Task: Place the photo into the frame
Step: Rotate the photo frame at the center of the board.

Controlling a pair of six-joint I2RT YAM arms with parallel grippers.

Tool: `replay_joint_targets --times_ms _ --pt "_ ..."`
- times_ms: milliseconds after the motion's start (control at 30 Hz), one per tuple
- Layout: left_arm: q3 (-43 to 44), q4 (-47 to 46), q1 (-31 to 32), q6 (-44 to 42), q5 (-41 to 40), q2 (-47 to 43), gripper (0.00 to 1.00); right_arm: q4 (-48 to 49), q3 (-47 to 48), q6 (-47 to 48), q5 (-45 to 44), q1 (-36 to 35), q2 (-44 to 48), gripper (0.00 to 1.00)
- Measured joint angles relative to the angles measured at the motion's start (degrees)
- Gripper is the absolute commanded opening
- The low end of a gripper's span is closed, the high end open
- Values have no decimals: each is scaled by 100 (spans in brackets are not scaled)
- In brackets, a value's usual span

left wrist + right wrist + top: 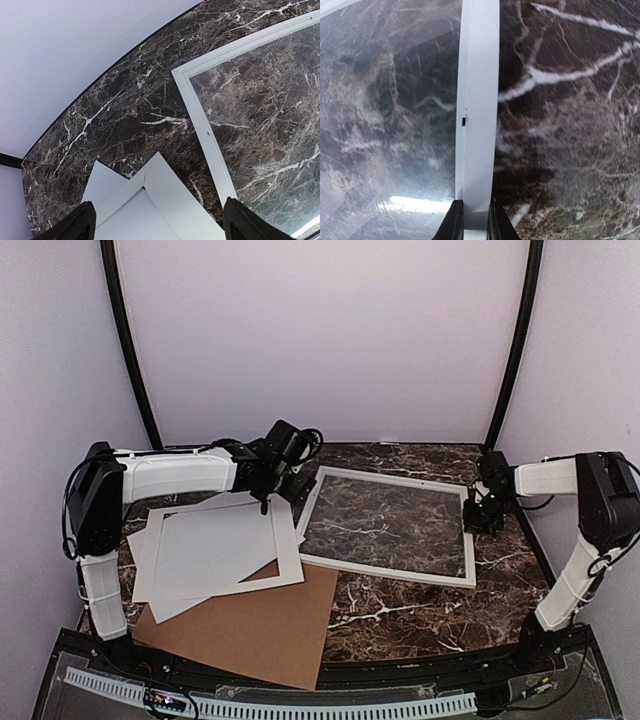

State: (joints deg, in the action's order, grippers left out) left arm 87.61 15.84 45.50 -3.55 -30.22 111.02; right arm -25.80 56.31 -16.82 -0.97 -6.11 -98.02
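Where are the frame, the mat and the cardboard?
frame (386, 570): top view, on its near white rail.
mat (287, 550): top view, on its right-hand border.
cardboard (270, 630): top view, on its bare brown middle.

On my left wrist feed the left hand (160, 225) shows only two dark fingertips (80, 225), cut off by the bottom edge. The frame (198, 120) runs out past the right and bottom edges there, so I get just one corner of it. The right wrist feed is soft and blurred. In it the right hand (475, 222) is cropped at the bottom to its finger ends, and I see only a strip of rail. Overhead, the mat (288, 555) and the white sheets (160, 600) under it cover the upper left of the cardboard (260, 635). I cannot tell which sheet is the photo. Both hands are too small overhead to read.
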Motion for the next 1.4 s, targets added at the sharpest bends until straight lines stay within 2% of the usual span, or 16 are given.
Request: replay_joint_targets --times_ms 300,567,733,1100,1400 --pt "267 -42 0 -184 195 525 91 -221 -977 -365 -57 26 1008 6" --pt "509 -35 -2 -254 291 772 90 -431 -1021 -402 63 4 1167 6" --pt "870 52 -48 -212 658 973 81 -540 -1012 -409 92 7 1167 6" --pt "2422 964 -450 238 2031 2076 61 -728 -868 -330 92 214 1110 6" --pt "2979 1606 -737 551 3008 2699 56 -765 -820 -186 87 448 1045 6"
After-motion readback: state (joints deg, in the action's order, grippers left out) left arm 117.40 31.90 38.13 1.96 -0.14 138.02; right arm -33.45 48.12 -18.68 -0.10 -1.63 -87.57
